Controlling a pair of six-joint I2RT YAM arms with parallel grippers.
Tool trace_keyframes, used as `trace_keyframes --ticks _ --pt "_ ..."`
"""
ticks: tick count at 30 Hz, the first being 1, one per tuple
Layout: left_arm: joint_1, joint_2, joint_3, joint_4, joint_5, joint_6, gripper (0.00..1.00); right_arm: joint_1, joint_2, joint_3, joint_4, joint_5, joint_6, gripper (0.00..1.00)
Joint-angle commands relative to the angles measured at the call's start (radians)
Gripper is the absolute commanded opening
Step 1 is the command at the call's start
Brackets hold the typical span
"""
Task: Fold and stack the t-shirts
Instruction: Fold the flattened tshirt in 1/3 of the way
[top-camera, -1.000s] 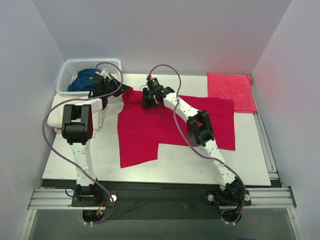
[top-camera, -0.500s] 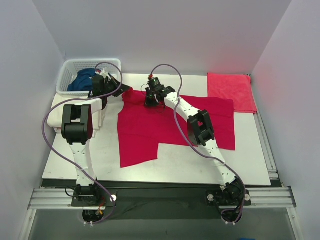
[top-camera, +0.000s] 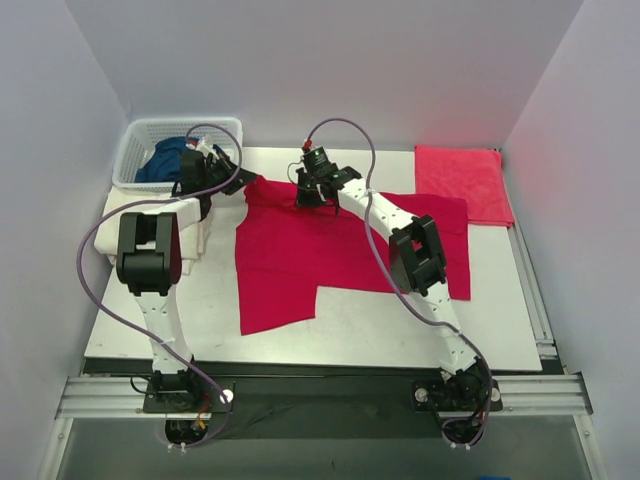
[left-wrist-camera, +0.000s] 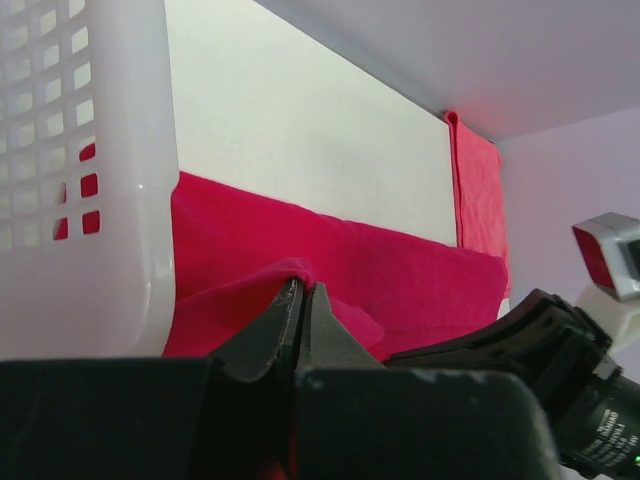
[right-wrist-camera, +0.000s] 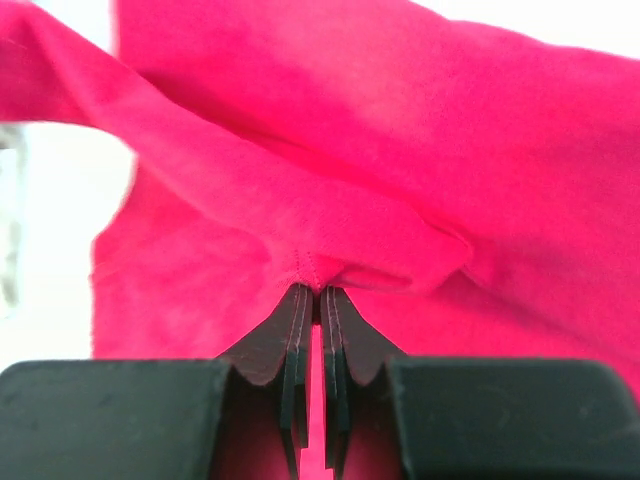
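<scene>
A large crimson red t-shirt lies spread on the white table. My left gripper is shut on its far left corner beside the basket; the wrist view shows the fabric pinched in the gripper. My right gripper is shut on the shirt's far edge near the middle, with a seam pinched in the gripper. A second red shirt lies folded at the far right. A dark blue shirt lies in the basket. A cream-white shirt lies folded at the left under my left arm.
The white lattice basket stands at the far left corner, and its wall is close to my left gripper. The table's near part is bare. Grey walls enclose the table on three sides.
My right gripper has moved a little to the right with the shirt's fabric in it, and its elbow has shifted right. My left gripper has kept its hold by the basket.
</scene>
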Motion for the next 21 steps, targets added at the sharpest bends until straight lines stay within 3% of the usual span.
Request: trace_keyframes --ticks 1,10,14,21 --pt "0.001 -0.101 -0.033 -0.028 -0.017 0.021 0.00 0.006 -0.132 -0.055 0.032 0.011 -0.002 0.00" --pt "-0.025 -0.250 -0.119 -0.289 -0.090 0.054 0.00 0.016 -0.251 -0.248 0.042 -0.016 0.048 0.00" --pt "-0.054 -0.303 -0.131 -0.439 -0.188 0.088 0.00 0.020 -0.293 -0.316 0.046 -0.038 0.065 0.00" --pt "-0.101 -0.348 -0.249 -0.493 -0.227 0.031 0.00 0.028 -0.339 -0.402 0.048 -0.047 0.074 0.00"
